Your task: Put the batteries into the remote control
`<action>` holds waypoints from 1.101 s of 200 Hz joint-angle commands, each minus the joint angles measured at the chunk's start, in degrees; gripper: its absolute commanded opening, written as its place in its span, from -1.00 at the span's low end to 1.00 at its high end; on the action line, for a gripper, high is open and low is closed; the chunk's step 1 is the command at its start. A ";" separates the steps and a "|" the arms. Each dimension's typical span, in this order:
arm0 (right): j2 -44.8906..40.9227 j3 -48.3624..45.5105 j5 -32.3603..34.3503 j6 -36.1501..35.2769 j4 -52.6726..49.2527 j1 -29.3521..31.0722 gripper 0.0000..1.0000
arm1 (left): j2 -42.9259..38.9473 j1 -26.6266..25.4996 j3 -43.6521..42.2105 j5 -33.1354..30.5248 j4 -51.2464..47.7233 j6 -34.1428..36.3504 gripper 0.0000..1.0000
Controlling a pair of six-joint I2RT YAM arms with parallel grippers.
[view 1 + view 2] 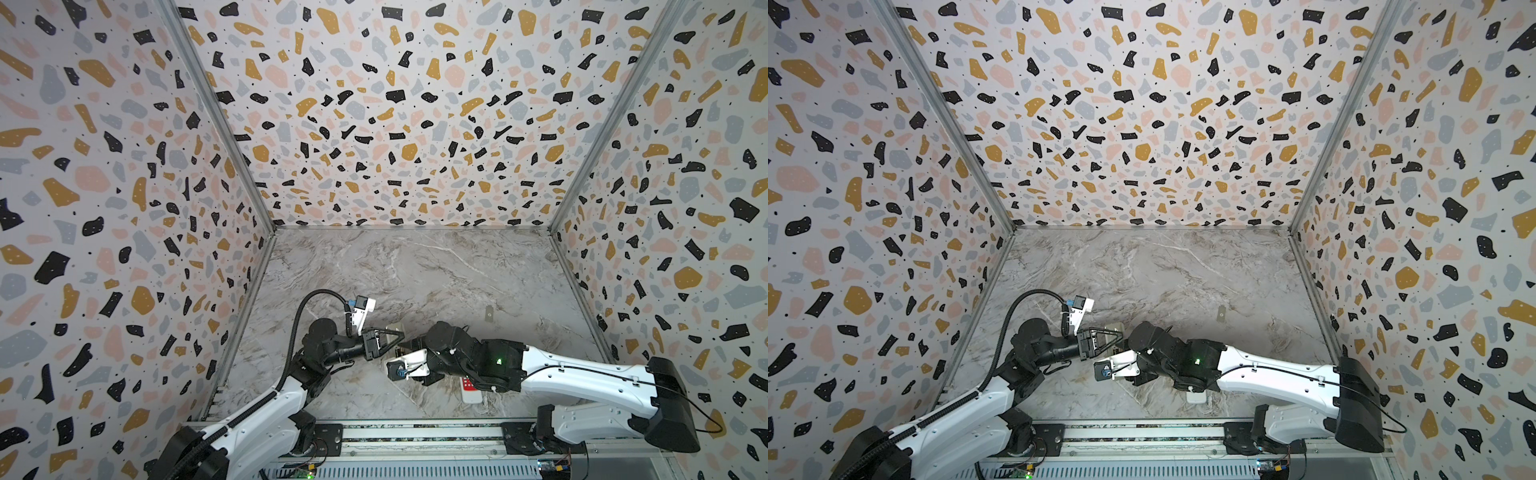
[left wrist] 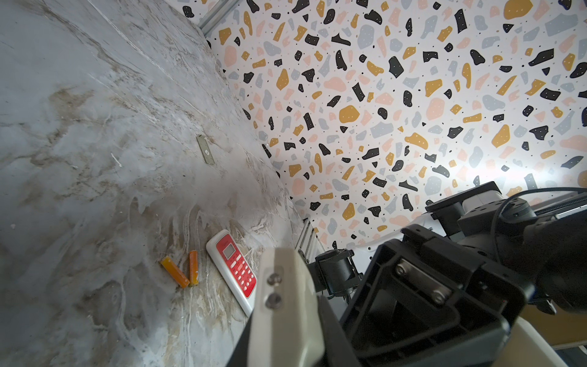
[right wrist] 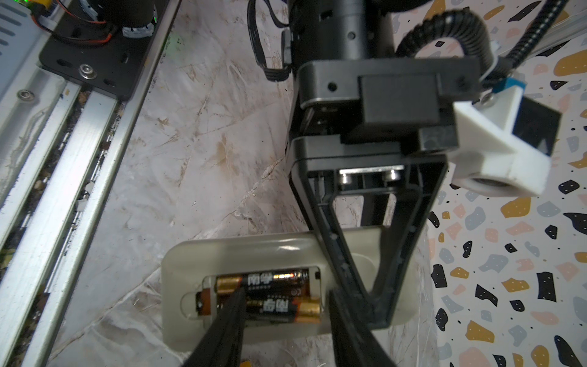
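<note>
Grips beige remote point(image 3: 241, 251) in closed left gripper point(image 3: 378, 314); poises half-open right gripper point(image 3: 286, 294) over lower black battery point(image 3: 276, 307). Might pop it out or twist remote loose if pressed off-centre.

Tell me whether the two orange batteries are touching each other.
Touching. In the left wrist view, one orange battery and the other orange battery lie in a V on the table, their tips meeting with no gap.

Terrazzo-patterned walls point(image 1: 374, 124) on three sides of a grey marbled tabletop point(image 1: 415, 270).
</note>
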 commanded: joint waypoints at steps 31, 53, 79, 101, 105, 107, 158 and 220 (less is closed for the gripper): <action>-0.91 0.68 1.22 0.04 -0.44 0.18 0.01 | -0.20 -0.43 1.57 1.13 3.01 -0.06 -1.00; -0.91 0.77 1.03 0.26 -0.78 0.25 0.03 | -0.19 -0.43 1.56 1.04 2.93 0.06 -1.00; -1.55 1.09 0.98 0.74 -0.66 0.41 0.05 | -0.11 -0.43 1.73 0.89 2.20 0.60 -1.00; -2.89 1.07 0.41 0.75 0.35 0.36 0.06 | 0.00 -0.45 1.90 0.74 1.37 1.16 -1.00; -3.21 0.99 0.39 0.83 0.63 0.40 0.06 | 0.02 -0.43 1.91 0.61 1.20 1.33 -1.00; -3.27 0.95 0.39 0.83 0.68 0.39 0.05 | 0.03 -0.45 1.91 0.60 1.11 1.39 -1.00; -5.40 0.38 1.08 0.74 1.73 0.36 -0.08 | 0.00 -0.43 1.91 0.43 0.60 1.69 -1.00; -2.90 0.50 1.33 0.91 0.44 0.37 -0.43 | 0.07 -0.43 1.91 0.29 0.42 1.80 -1.00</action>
